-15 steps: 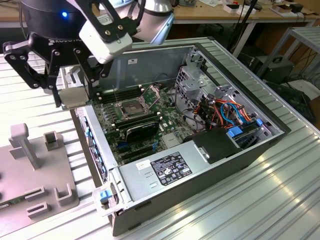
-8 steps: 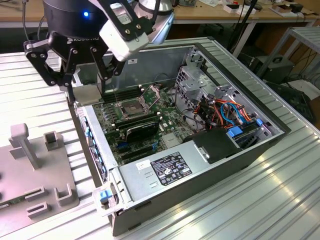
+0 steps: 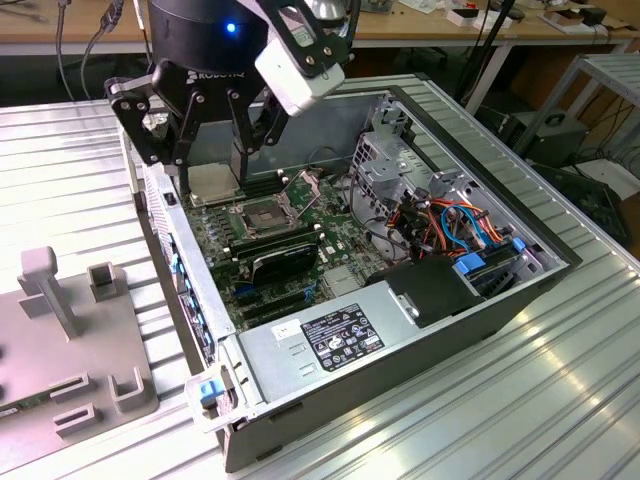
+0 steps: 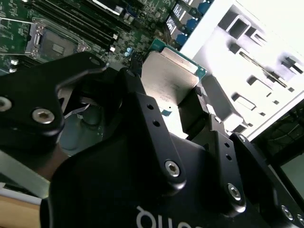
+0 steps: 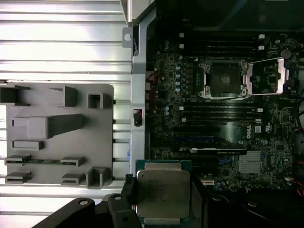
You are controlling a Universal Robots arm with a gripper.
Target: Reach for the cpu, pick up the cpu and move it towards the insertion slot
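between my fingers [image 5: 195,190] sits the cpu [image 5: 163,194], pinched tight in my gripper [image 3: 215,172], carrying it toward the insertion slot [image 3: 259,216] just ahead.

Open room above the insertion slot [image 3: 262,216]; expansion card [image 3: 283,257] just beside.

The cpu [image 5: 162,196], a thin square chip with a pale silvery metal face on a green edge, is gripped in the claw [image 3: 213,178] above the motherboard. The insertion slot [image 5: 226,79], a silvery frame around a dark centre, lies apart from it with its hinged bracket [image 5: 270,76] swung open.
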